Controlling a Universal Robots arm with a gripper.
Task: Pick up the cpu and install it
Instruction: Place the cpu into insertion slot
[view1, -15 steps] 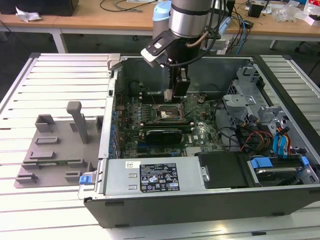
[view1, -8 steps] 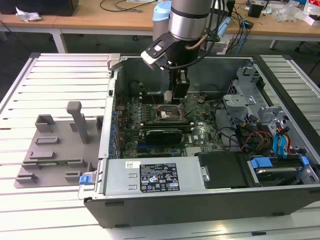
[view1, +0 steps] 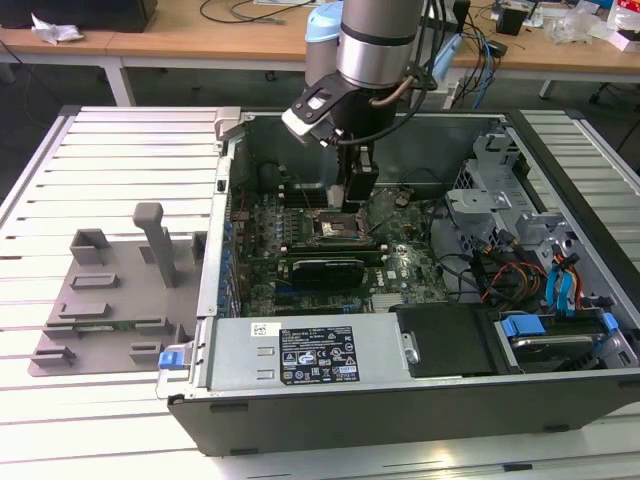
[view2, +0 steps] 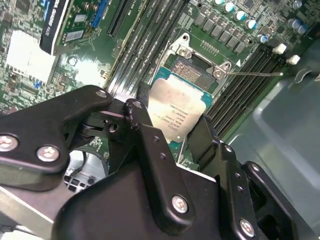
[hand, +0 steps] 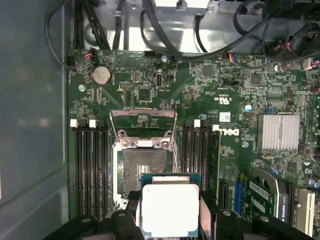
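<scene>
Exterior view: 1 arm (view1: 375, 40) is reaching down into 1 open computer case (view1: 400, 370). Its gripper (view1: 355, 195) is hanging just above the socket (view1: 335, 225) on the motherboard. 1 grey fixture plate (view1: 100, 310) is lying outside the case, on the exterior view's left, well apart from the work.

Second wrist view: the gripper (view2: 170, 122) is clamping the cpu (view2: 177, 112) by 2 opposite edges, 1 of its 2 fingers (view2: 145, 130) on each side, silvery top facing the camera. The chip is hanging clear of the board beside the open socket (view2: 192, 67) and is not seated.

First wrist view: 1 cpu (hand: 170, 207) is sitting square between the fingers, overlapping the near edge of 1 socket (hand: 145, 175). The socket's 1 metal frame (hand: 142, 127) is standing lifted, leaving the contact field bare. Memory slots are flanking the socket on 2 sides. 1 coin cell (hand: 101, 75) and 1 finned heatsink (hand: 277, 132) are also showing.

Judgement on the step in hand: the chip is being held for placement. Doing it well is depending on centring it over the socket, matching its corner mark, holding it level, and setting it straight down without sliding. Any tilt or drag is risking bent contacts. The raised frame and its lever need to be staying clear of the fingers.
</scene>
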